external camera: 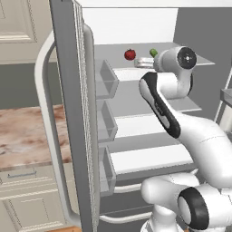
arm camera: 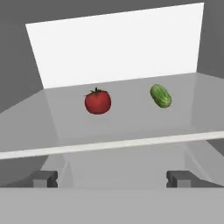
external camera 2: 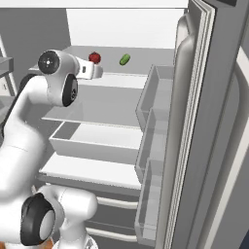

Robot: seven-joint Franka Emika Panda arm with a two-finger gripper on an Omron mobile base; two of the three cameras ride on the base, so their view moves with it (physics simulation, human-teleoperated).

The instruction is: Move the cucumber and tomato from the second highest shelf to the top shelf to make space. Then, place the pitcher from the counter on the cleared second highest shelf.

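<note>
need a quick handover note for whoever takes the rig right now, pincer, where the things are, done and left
Pincer: open, empty, at the fridge's top level, facing the tomato and cucumber.
Tomato and cucumber: both lie apart on the top shelf, tomato to the left in the hand view.
Second shelf: bare where it shows.
Done: both moved up.
Left: pull the arm out, fetch the pitcher from the counter and set it on the second shelf.

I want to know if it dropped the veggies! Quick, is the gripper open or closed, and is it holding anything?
Gripper: open, holding nothing. The tomato and cucumber lie apart on the top shelf, ahead of it.
</note>
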